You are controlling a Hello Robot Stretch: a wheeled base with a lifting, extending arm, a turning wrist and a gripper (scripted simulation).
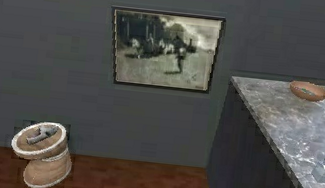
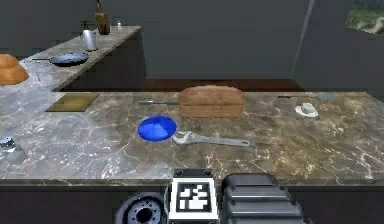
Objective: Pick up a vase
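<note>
Arm side view is showing the gripper (image 2: 140, 212) sitting low at the near counter's (image 2: 300, 150) edge; whether it is holding anything, I cannot tell. A dark tall shape (image 2: 101, 20), likely the vase, is standing far left on the other counter (image 2: 112, 42), probably beyond reach. A blue plate (image 2: 156, 128), wrench (image 2: 210, 139) and bread loaf (image 2: 211, 101) are lying nearer.

Framed picture (image 1: 165, 50) hangs on dark wall; tan round stool (image 1: 43, 155) stands on floor. Marble counter (image 2: 300, 140) carries bread loaf (image 2: 211, 101), blue plate (image 2: 156, 128), wrench (image 2: 210, 140) just beside plate, and wooden bowl (image 1: 309, 91)
</note>
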